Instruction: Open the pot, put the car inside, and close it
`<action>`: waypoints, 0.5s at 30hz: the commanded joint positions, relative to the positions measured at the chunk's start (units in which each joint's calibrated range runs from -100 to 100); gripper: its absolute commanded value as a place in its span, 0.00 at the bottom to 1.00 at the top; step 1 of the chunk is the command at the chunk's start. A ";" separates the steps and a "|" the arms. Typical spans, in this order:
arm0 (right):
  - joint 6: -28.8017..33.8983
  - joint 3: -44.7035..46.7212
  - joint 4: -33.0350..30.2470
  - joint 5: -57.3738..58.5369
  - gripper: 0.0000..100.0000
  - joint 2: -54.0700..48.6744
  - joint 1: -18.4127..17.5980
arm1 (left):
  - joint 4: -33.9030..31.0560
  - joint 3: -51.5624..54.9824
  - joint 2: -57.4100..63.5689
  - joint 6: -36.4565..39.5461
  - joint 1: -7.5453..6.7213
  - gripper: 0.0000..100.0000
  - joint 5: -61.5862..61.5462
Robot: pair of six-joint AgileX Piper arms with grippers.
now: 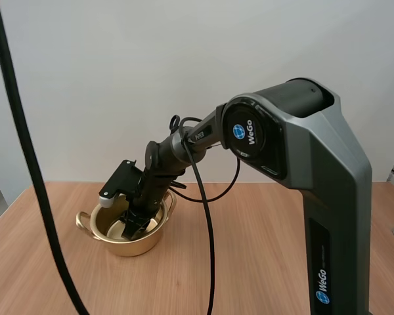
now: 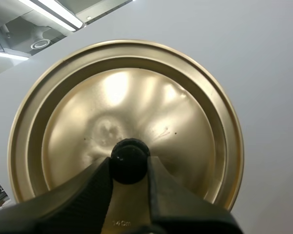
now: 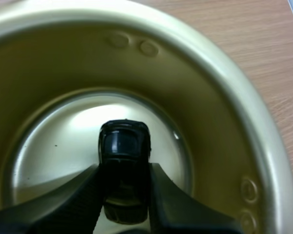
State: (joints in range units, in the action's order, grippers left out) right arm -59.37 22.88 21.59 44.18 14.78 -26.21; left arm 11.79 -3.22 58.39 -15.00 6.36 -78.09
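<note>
Black ribbed fingers of the right gripper (image 3: 124, 171) are pinched on a little black car (image 3: 124, 146), parted just by the width of its body, so it's gripped by the sides. Beyond them, the car is held low inside the gold pot (image 3: 212, 112), over the middle of the floor; whether it's touching the bottom can't be told tbh. From the high camera, the right arm (image 1: 315, 197) is seen rising at about 4 o'clock and stretched toward 8 o'clock, where the open pot is parked on the wooden table (image 1: 262, 262), gripper dipped past the rim. Over on the other side, the left gripper (image 2: 129, 165) is clamped on the lid's black knob (image 2: 129, 158), tips snug on either side, with the gold lid (image 2: 136, 92) held up beyond it, knob side facing the fingers.
</note>
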 commanded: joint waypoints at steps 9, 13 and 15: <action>0.53 -0.07 1.70 0.39 1.00 -2.76 -0.03 | -0.23 -0.06 0.05 -0.02 0.06 0.00 -0.02; 0.53 -0.07 2.15 0.71 1.00 -6.03 -0.03 | -0.23 -0.06 0.05 -0.02 0.06 0.00 -0.02; 1.03 -0.07 2.15 1.17 1.00 -8.60 -0.03 | -0.23 -0.06 0.05 -0.02 0.06 0.00 -0.02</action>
State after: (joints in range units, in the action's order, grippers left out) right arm -58.70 22.88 23.64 45.16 8.49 -26.21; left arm 11.57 -3.22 58.39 -15.00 6.36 -78.09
